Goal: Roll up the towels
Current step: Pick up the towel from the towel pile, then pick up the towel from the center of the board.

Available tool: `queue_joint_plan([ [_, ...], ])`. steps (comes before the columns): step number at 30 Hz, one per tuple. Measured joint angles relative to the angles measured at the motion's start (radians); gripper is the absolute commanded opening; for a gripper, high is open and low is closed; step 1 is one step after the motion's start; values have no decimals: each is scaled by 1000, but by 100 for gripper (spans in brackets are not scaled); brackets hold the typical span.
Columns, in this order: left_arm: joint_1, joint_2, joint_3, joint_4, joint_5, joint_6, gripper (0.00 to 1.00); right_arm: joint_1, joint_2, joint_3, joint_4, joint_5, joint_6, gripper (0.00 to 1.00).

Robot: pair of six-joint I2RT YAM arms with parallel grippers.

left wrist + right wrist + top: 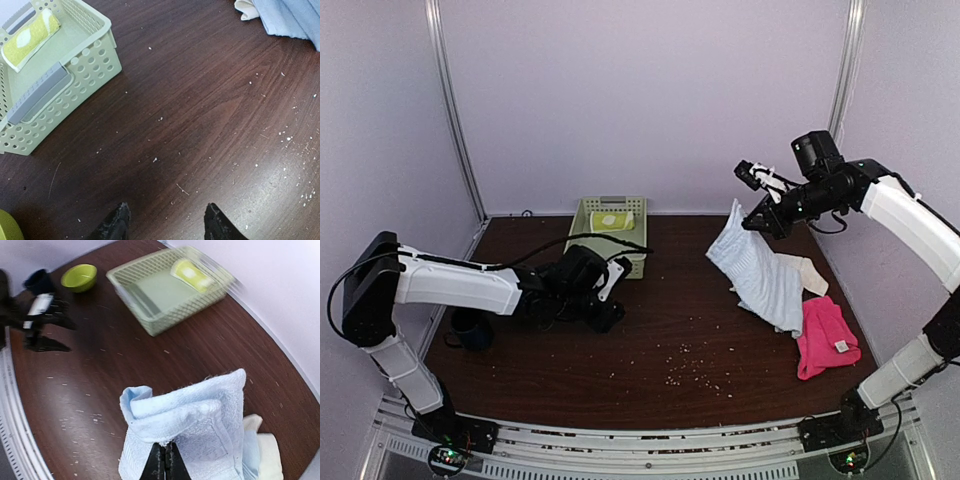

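Observation:
My right gripper (757, 218) is shut on a corner of the light blue towel (757, 270) and holds it up off the table at the right; the wrist view shows the pinched blue towel (200, 425) draped over the closed gripper (166, 452). A cream-white towel (810, 272) lies partly under it, and a hot pink towel (825, 338) with a white tag lies nearer. A rolled lime-green towel (611, 220) rests in the green basket (610, 258). My left gripper (167, 220) hovers open over bare wood beside the basket (85, 65), holding nothing.
A lime-green bowl (79, 277) sits at the table's left side, behind the left arm. White crumbs (688, 368) are scattered over the dark wood near the front middle. The enclosure's walls stand close at the back and sides.

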Motion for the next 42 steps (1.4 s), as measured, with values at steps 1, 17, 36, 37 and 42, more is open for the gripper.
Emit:
queue_joint_plan([
  [1,0,-1,0,0,-7,-3,55,34,-10,24,-22,-39,-12,0],
  [17,97,-225,-46,14,-103,-46,55,-58,-69,171,-214,-539,-253,0],
  [36,97,-174,-87,66,-50,-45,53,-14,-4,-125,-16,-303,-202,0],
  [37,99,-184,-86,58,-60,-46,53,62,28,-65,-17,-289,-195,0],
  [42,128,-275,-77,-5,-114,-61,54,332,220,372,-61,-327,-149,0],
])
